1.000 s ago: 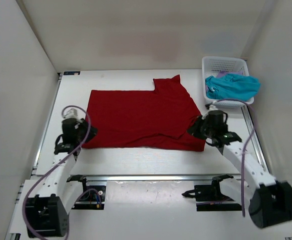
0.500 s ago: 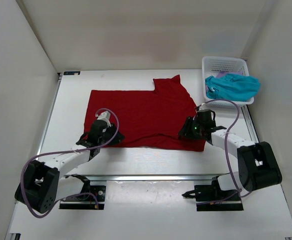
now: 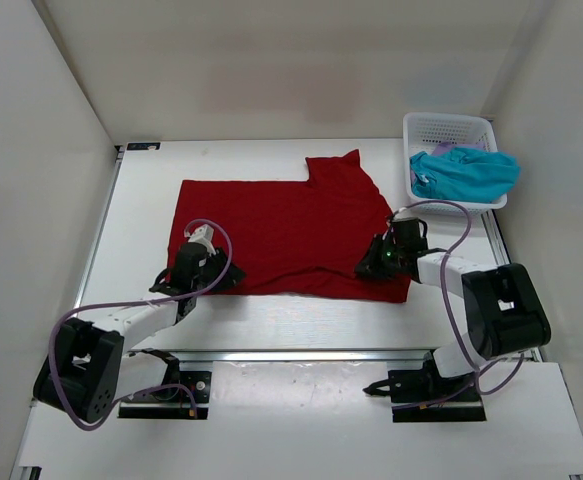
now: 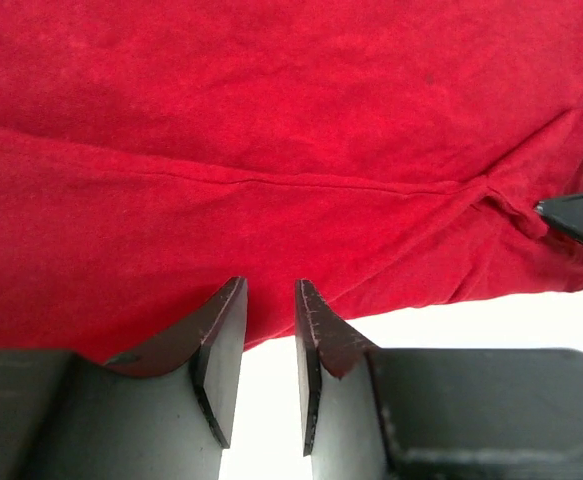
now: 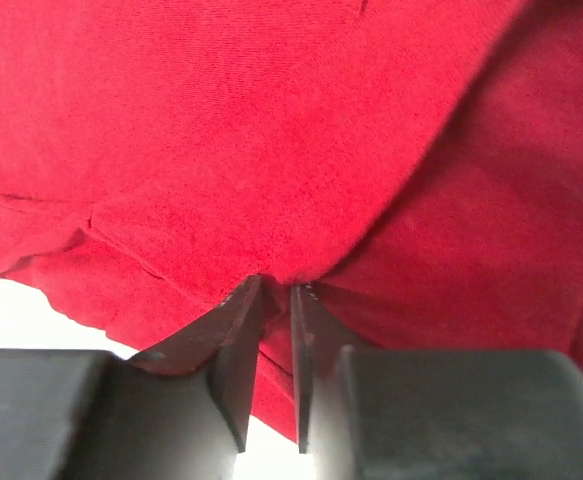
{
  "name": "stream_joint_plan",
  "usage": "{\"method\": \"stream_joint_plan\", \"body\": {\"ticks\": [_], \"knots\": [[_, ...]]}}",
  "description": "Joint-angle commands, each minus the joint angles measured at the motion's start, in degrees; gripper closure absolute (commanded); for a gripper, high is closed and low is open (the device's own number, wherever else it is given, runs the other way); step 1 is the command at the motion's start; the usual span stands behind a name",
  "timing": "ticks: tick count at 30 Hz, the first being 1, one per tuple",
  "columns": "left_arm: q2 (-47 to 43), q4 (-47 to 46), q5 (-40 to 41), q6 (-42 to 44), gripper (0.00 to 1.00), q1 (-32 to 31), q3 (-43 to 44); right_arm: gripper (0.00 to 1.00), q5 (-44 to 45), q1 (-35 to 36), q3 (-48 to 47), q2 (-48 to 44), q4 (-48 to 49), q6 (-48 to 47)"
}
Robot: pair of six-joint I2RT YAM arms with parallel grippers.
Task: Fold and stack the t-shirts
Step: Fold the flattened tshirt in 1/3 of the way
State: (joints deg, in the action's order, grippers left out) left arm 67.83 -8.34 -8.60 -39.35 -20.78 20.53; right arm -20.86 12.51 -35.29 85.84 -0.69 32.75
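Observation:
The deep red t-shirt (image 3: 281, 235) lies spread flat on the table, one sleeve pointing to the back. My left gripper (image 3: 226, 277) sits at its front left hem; in the left wrist view the gripper (image 4: 269, 290) is open, fingertips just over the hem of the red cloth (image 4: 271, 120), with white table showing in the gap. My right gripper (image 3: 369, 265) is at the shirt's front right corner. In the right wrist view it (image 5: 276, 288) is shut on a raised fold of red cloth (image 5: 221, 130). A teal t-shirt (image 3: 463, 172) hangs over the basket, a bit of lilac t-shirt (image 3: 441, 149) beside it.
The white mesh basket (image 3: 449, 128) stands at the back right corner of the table. White walls enclose the table on the left, back and right. A metal rail runs along the near edge by the arm bases.
The left arm swung from beside the shirt's left edge to its front hem. The right gripper shifted slightly inward, opened, and closed on the cloth.

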Motion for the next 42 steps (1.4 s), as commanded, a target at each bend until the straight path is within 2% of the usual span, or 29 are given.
{"method": "stream_joint_plan", "body": {"ticks": [1, 6, 16, 19, 24, 26, 30, 31, 32, 33, 39, 42], "knots": [[-0.33, -3.00, -2.03, -0.99, 0.64, -0.14, 0.04, 0.88, 0.03, 1.37, -2.59, 0.46, 2.01, 0.56], [-0.07, -4.67, -2.82, -1.25, 0.63, -0.06, -1.11, 1.00, -0.49, 0.41, -5.31, 1.52, 3.14, 1.61], [-1.12, -5.20, -3.44, -2.04, 0.65, 0.38, -1.38, 1.00, 0.29, 2.52, -22.08, 13.81, 0.69, 2.14], [-1.21, -4.93, -3.71, -2.13, 0.65, 0.21, -0.59, 0.88, 0.91, 3.39, -28.24, 17.50, -2.38, 1.00], [-3.14, -4.40, -1.95, -2.31, 0.65, 0.56, -0.41, 0.86, 0.65, 4.18, -32.20, 18.75, -2.56, 0.04], [-2.80, -3.79, -2.21, -2.39, 0.66, 0.48, 0.47, 0.81, 1.26, 4.80, -33.35, 18.31, -3.79, -1.02], [-1.92, -2.39, -0.90, -1.26, 0.67, -1.72, 2.66, 0.79, 4.16, 5.85, -27.58, 11.48, -4.58, -2.08], [-1.65, -2.38, 0.33, -0.90, 0.67, -3.03, 2.93, 0.86, 5.38, 6.64, -24.16, 10.06, -2.93, -2.51], [-0.43, -2.12, 0.34, -0.20, 0.68, -4.26, 3.19, 0.97, 5.92, 7.52, -20.65, 7.61, -1.70, -2.61], [0.19, -2.47, 1.04, -0.11, 0.68, -4.88, 3.80, 1.00, 6.10, 7.79, -19.13, 6.63, -1.51, -2.08], [7.21, 1.92, 8.33, 4.46, 0.70, -11.65, 8.99, 1.00, 9.25, 17.97, -13.15, 6.00, -5.03, -6.12], [9.50, -0.61, 7.29, 3.58, 0.70, -10.08, 7.60, 1.00, 11.10, 20.18, -11.91, 5.91, -4.85, -6.91]]}}
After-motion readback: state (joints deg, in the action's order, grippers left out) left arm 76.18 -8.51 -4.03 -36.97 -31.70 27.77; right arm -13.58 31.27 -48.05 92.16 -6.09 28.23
